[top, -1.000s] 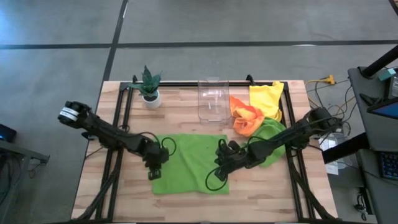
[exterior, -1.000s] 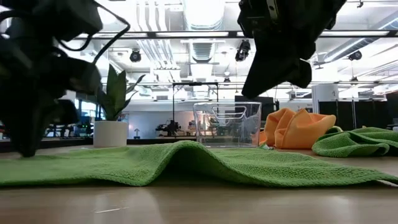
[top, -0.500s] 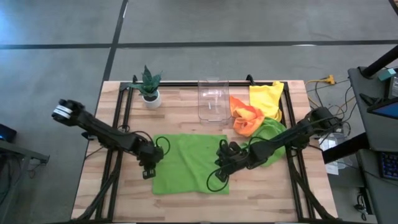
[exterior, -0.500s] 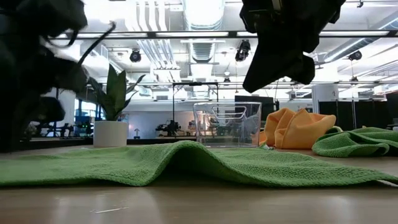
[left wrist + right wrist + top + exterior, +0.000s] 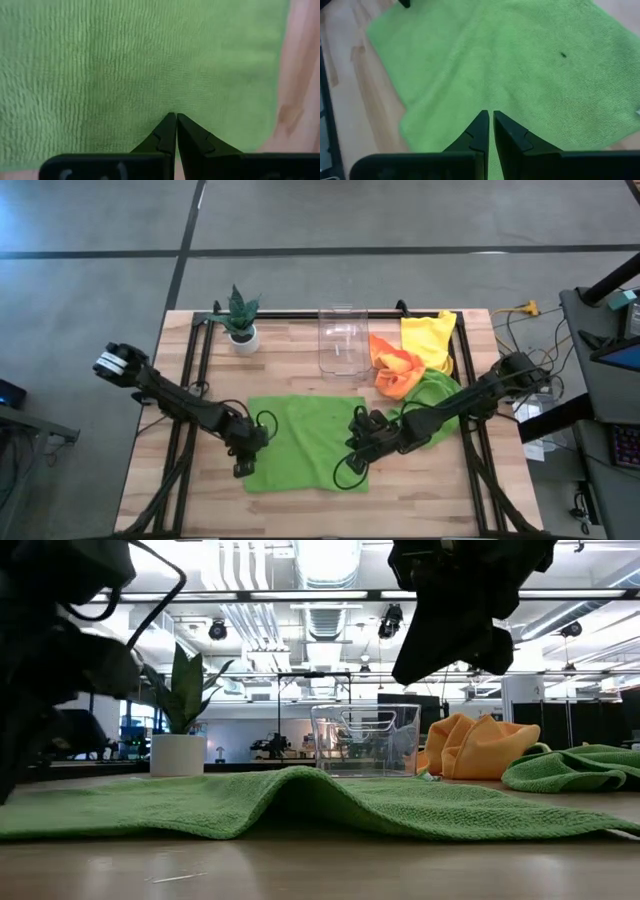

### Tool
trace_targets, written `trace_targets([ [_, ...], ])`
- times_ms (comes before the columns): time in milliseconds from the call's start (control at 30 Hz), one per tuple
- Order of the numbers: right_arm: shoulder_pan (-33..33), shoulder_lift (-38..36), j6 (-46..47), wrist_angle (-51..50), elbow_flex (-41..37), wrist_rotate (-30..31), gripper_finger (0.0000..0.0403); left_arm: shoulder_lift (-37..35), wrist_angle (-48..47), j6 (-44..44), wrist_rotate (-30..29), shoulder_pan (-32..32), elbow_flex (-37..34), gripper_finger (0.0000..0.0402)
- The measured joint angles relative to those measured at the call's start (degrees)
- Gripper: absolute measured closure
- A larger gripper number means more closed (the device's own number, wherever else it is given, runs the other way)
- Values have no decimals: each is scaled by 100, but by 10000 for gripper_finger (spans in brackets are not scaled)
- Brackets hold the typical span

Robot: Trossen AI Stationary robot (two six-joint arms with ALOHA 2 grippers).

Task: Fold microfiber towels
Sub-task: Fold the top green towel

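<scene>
The worktop [image 5: 300, 370] is pale wood planks with a black frame along its back and sides, standing on a grey concrete floor [image 5: 100, 240] crossed by dark seams. From table height the room behind is an open hall with white ceiling ducts, spotlights and distant equipment.

A lime green towel [image 5: 305, 442] lies spread flat near the front middle of the worktop, roughly rectangular, its long axis running left to right; the low view shows a gentle ridge raised along its middle. A small dark speck sits on it in the right wrist view.

Toward the back right lie the other towels in a loose heap: a yellow towel [image 5: 428, 336] farthest back, a crumpled orange towel [image 5: 396, 370] just in front of it, and a second green towel [image 5: 440, 400] bunched beside the right arm.

The left gripper [image 5: 176, 131] sits at the spread towel's left edge, fingers pressed together with nothing between them. The right gripper [image 5: 487, 127] hangs over the towel's right part, fingers nearly touching, holding nothing.

A clear plastic bin [image 5: 342, 338] and a potted plant [image 5: 240, 318] stand at the back. No writing is legible.
</scene>
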Motion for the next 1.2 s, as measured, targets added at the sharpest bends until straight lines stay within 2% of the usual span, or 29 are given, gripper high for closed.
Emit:
trace_targets([
  [200, 108, -2, 81, -14, 13, -1, 381, -41, -338, 1, 91, -108, 21, 402],
  [533, 252, -4, 189, -29, 13, 1, 381, -735, -1463, 23, 59, -127, 117, 402],
  [667, 304, -4, -28, 136, 13, 3, 380, -1427, -1454, 13, 20, -127, 117, 402],
  [800, 300, -4, -147, 787, 13, 4, 380, -2257, -1698, 9, -196, -127, 44, 402],
  [933, 286, -4, -485, 1488, 15, 11, 380, -3100, -2246, -173, -672, -127, -262, 402],
  [1200, 104, -9, -544, 2156, 17, 56, 380, -4726, -2352, -425, -1500, -115, -1216, 402],
])
